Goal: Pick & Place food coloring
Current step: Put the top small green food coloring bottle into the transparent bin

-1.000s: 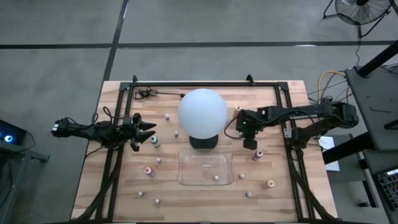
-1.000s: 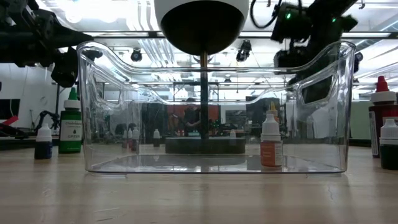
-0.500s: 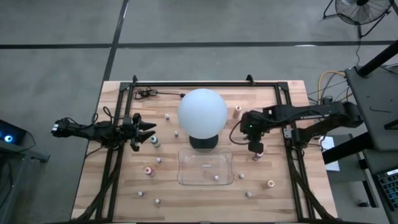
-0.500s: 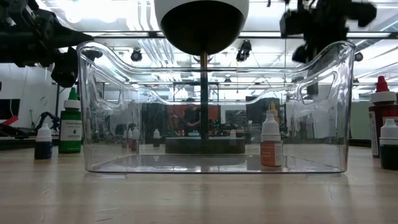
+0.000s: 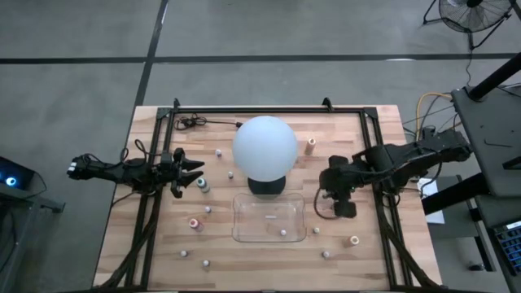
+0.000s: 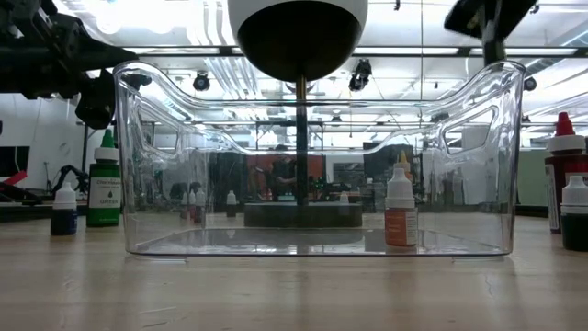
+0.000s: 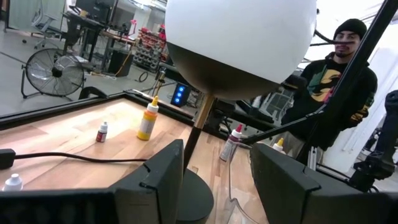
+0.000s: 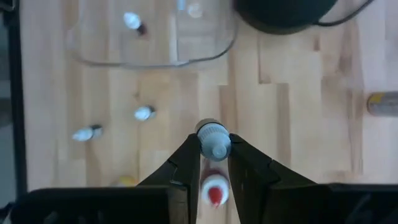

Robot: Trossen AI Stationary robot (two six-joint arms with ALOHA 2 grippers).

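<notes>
I take the white globe (image 5: 264, 150) as my landmark. Well to its left, my left gripper (image 5: 189, 169) waits well above the wood with its fingers apart and nothing between them. It points at the globe with a teal-capped bottle (image 5: 203, 185) just beside its tips. Most of the food coloring stands scattered upright around the globe so each bottle can be taken from above. In front of the globe sits the clear tray (image 5: 241, 230), the likely drop-off. One bottle (image 5: 283, 233) already stands in it, at its right side in the low view. Right of the globe, just beyond the tray's right end, my right gripper (image 8: 214, 155) hangs above the table. In its wrist view its fingers are clamped on the cap of a white-capped bottle (image 8: 214, 140), held by the neck so it can hang upright for carrying.
</notes>
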